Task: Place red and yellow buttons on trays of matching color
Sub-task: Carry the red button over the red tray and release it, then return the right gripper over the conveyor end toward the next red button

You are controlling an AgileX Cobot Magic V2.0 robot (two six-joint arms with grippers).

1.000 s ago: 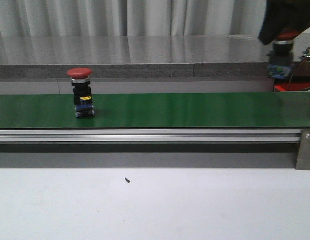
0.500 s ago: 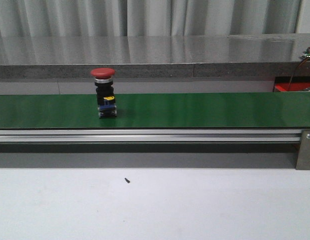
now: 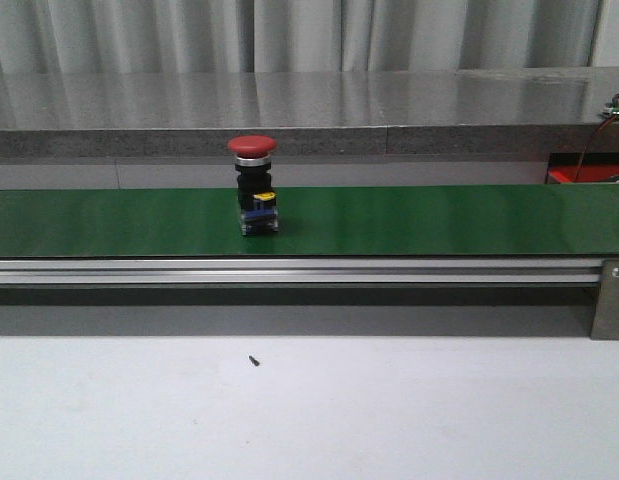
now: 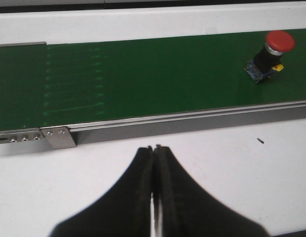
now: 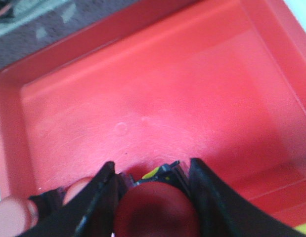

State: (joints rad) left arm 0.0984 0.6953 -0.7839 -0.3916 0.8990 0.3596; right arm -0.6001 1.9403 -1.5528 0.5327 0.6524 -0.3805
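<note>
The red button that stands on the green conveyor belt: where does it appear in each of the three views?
Front view: the red button stands upright on the green conveyor belt, left of centre.
Left wrist view: it is at the upper right, on the belt.
Right wrist view: not in it; the right gripper holds another red button over the red tray.
Shared landmark: the belt, in front and left wrist views.

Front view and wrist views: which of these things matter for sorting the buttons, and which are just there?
Part of the job:
- red button on the belt
- red button in the right gripper
- red tray
- green belt

Just there:
- closed left gripper
- small dark speck
- grey curtain
</note>
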